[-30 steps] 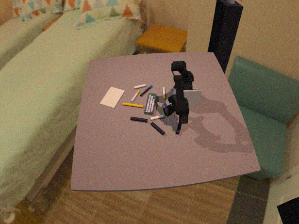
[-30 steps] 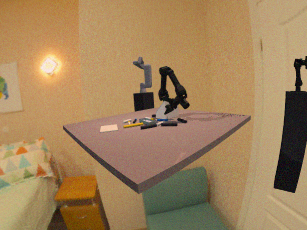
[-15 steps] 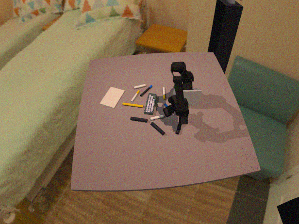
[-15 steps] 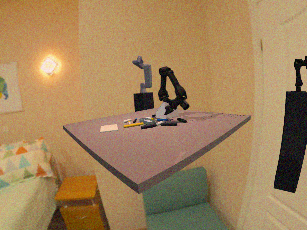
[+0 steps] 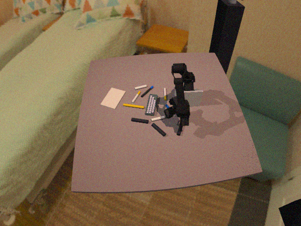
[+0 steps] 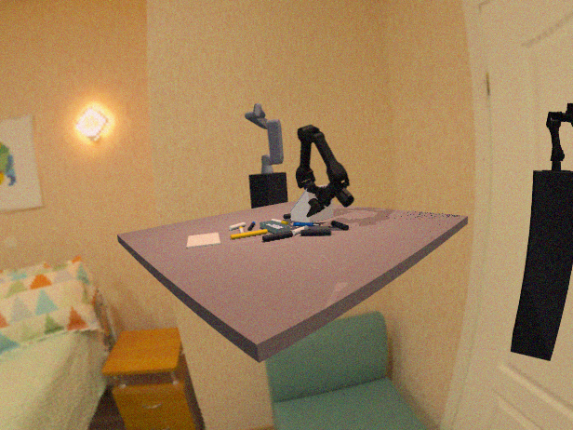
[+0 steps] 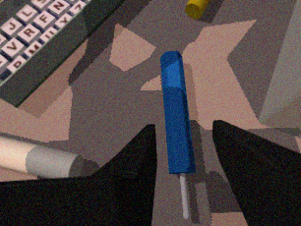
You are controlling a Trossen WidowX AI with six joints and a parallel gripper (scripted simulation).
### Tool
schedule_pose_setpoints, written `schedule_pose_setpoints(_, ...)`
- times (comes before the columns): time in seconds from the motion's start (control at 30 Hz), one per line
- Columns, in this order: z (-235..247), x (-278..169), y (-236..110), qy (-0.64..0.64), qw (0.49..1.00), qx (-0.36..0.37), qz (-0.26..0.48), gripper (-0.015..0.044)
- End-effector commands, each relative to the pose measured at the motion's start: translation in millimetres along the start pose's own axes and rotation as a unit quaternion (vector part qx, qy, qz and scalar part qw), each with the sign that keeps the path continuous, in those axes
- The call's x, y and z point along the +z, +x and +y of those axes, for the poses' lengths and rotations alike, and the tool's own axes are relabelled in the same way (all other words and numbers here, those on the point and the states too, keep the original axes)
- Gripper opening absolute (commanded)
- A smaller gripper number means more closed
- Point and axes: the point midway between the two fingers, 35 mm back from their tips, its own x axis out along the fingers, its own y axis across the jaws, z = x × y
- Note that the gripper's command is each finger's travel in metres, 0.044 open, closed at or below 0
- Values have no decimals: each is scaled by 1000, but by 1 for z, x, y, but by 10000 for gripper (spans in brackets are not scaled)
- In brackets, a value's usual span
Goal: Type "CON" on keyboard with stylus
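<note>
- Mauve surface carries scattered pens, a keyboard and my arm, in a bedroom.
- I have the pincer low and part-open, gripping nothing; its dark fingers straddle the blue stylus with gaps either side.
- Lying flat between them, the stylus points its thin tip back toward the wrist.
- Ahead and left sits the keyboard, so I judge I'm lined up to grasp first.
</note>
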Motion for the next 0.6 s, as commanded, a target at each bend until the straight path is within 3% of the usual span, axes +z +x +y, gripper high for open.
schedule_pose_setpoints(0.0, -1, -3, 4, -2, 1000, -1, -4, 150)
schedule_pose_setpoints(0.57, -1, -7, 9, -2, 1000, -1, -4, 150)
